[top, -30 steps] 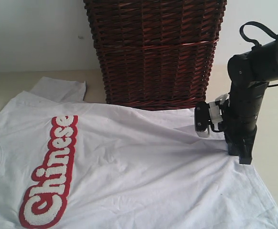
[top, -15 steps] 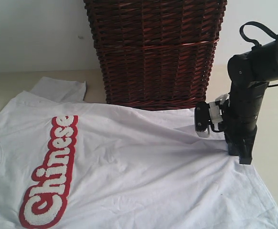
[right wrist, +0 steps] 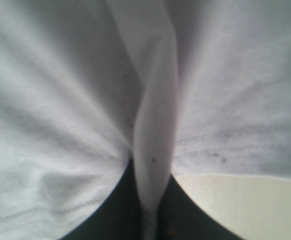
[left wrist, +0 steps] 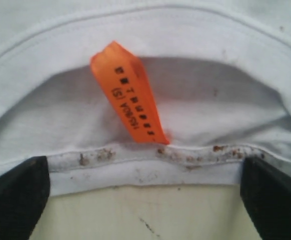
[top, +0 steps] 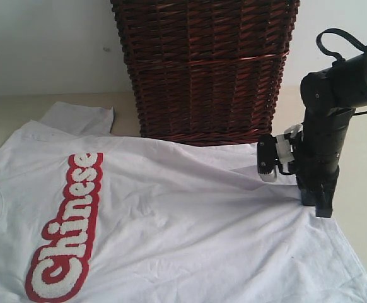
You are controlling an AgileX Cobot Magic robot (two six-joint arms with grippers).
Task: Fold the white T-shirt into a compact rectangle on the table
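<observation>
Cropping hides much of the white T-shirt (top: 171,214): it lies spread flat on the table (top: 7,113), but its lower part runs out of the exterior view from 5 to 8 o'clock, so the outline there cannot be followed. The red-edged "Chinese" lettering (top: 67,227) sits toward 8 o'clock, and one sleeve (top: 79,117) pokes out at 10 o'clock beside the wicker basket (top: 205,69), which stands at 12 o'clock with its top cut off. The left arm is almost wholly outside that view at 9 o'clock. Its wrist view shows the left gripper (left wrist: 145,200) spread wide, only the two dark fingertips (left wrist: 15,195) visible at the picture's corners, with the stained collar (left wrist: 150,162) lying across the gap and nothing clamped. An orange size tag (left wrist: 130,95) curls up from the collar seam; its print is too blurred to read fully. At 3 o'clock the right gripper (top: 319,205) points straight down onto the shirt's edge, its tips buried in cloth. The right wrist view, soft and very close, shows the gripper (right wrist: 148,220) closed on a raised ridge of fabric (right wrist: 153,125). Against the earlier frames nothing has visibly shifted: arm, shirt and basket match.
</observation>
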